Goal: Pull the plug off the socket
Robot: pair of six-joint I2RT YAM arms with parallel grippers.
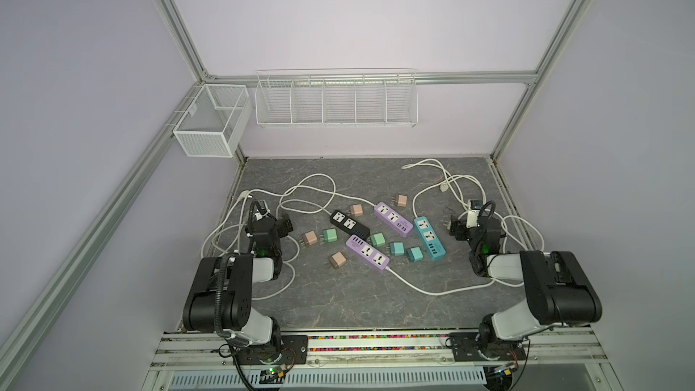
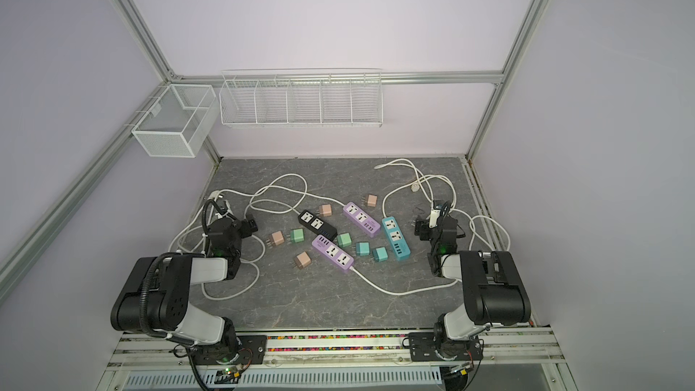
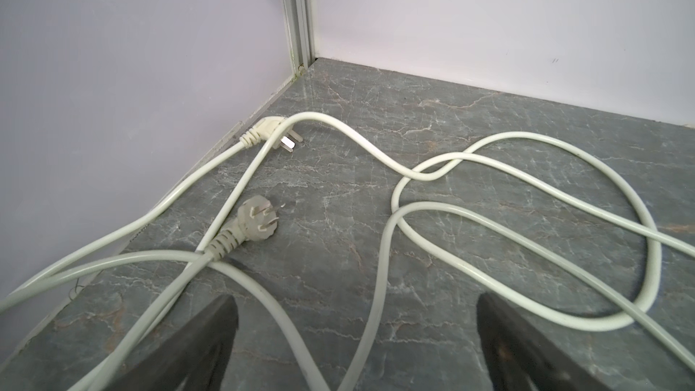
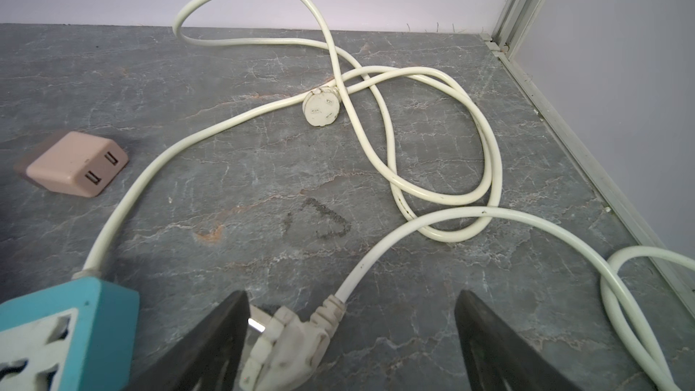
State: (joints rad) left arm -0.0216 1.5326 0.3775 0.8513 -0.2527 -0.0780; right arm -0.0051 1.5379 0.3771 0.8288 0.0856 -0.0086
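Left fingers (image 3: 207, 336) spread wide, nothing in them, low over loops of white cord (image 3: 417, 174) at 9 o'clock on the desk (image 1: 338, 306). Right fingers (image 4: 210, 344) spread wide too, also empty, at 3 o'clock, with a big cord plug (image 4: 286, 344) lying on the desk just by them, not squeezed.

Four power strips in the middle of the desk: black strip (image 1: 349, 224), far purple strip (image 1: 393, 219), near purple strip (image 1: 367, 253), blue strip (image 1: 429, 237). No plug seen in any socket. Little square plugs all loose on the desk: a pink plug (image 1: 355, 210) just beside the black strip at its 12 o'clock, a green plug (image 1: 377, 239) between the black strip and the near purple strip, a blue-green plug (image 1: 396, 248) between the near purple strip and the blue strip. By the look of it, nothing left to pull out.

Trouble from here: cord loops close to both pairs of fingers. Could hook a loop on the way to the middle and drag a strip along, knocking the little plugs about. Could also shut on the big cord plug by mistake, the wrong thing.
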